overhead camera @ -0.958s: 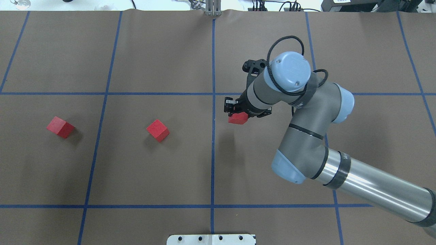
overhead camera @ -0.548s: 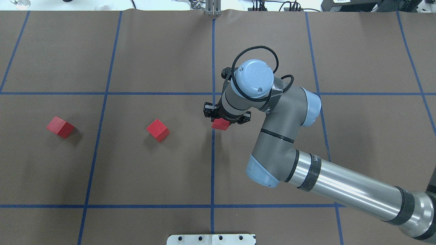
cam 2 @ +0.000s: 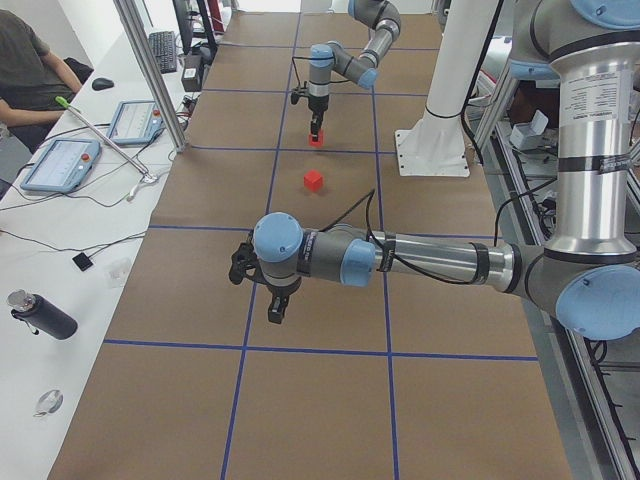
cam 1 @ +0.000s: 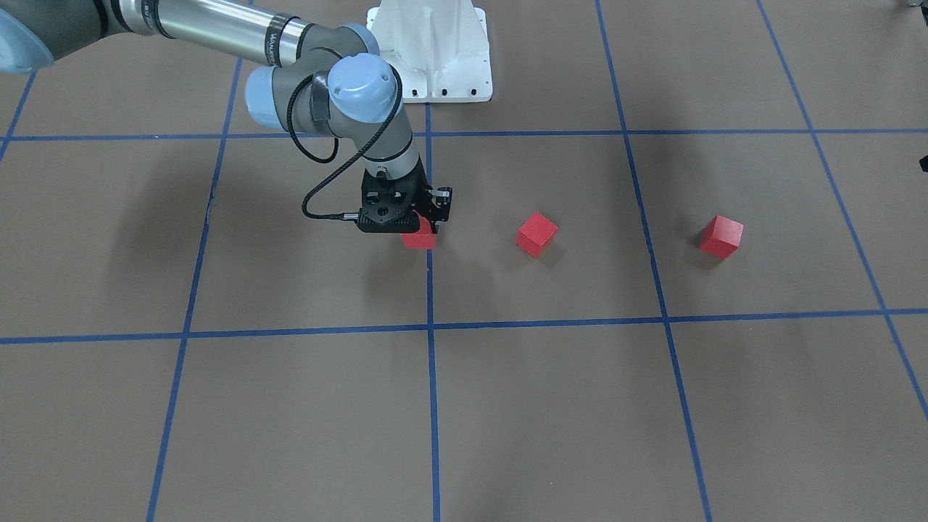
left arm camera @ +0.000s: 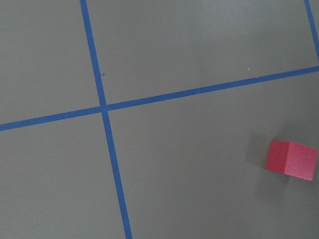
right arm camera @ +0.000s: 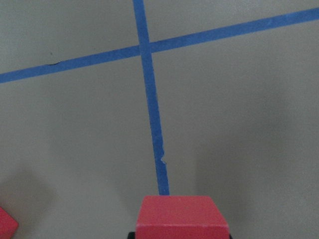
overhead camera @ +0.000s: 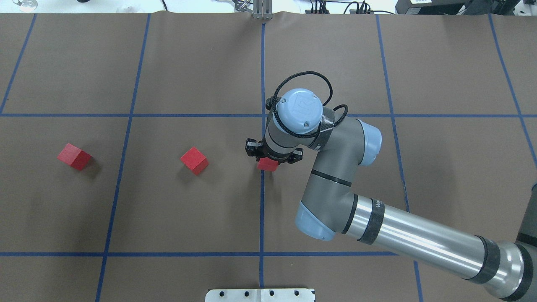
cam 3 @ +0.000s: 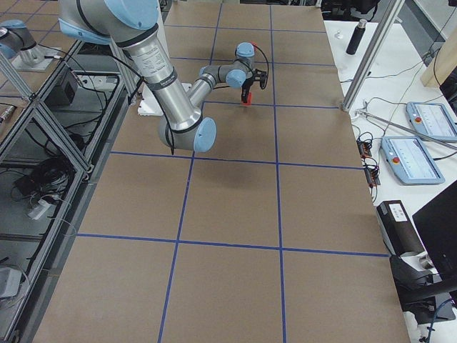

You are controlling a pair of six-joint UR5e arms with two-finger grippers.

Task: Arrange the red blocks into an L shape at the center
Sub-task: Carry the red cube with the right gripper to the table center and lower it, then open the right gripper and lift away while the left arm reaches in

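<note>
Right pincer [overhead camera: 270,160]: pinching one red block [overhead camera: 267,165], low over the centre line [overhead camera: 261,209].
Other two: both lie left of it, the middle block [overhead camera: 194,160] nearer, the far-left block [overhead camera: 74,156] well beyond.
Left pincer [cam 2: 279,312]: spread or pressed, we cannot tell; we judge it nearest the far-left block.
Views: our right wrist camera shows the line running under that red block; overhead half hides it beneath the arm [overhead camera: 331,176].

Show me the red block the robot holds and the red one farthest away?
Held small matte red cube [overhead camera: 267,165]: overhead view, on its uncovered red part.
Farthest small matte red cube [overhead camera: 71,154]: overhead view, on its top face.
</note>
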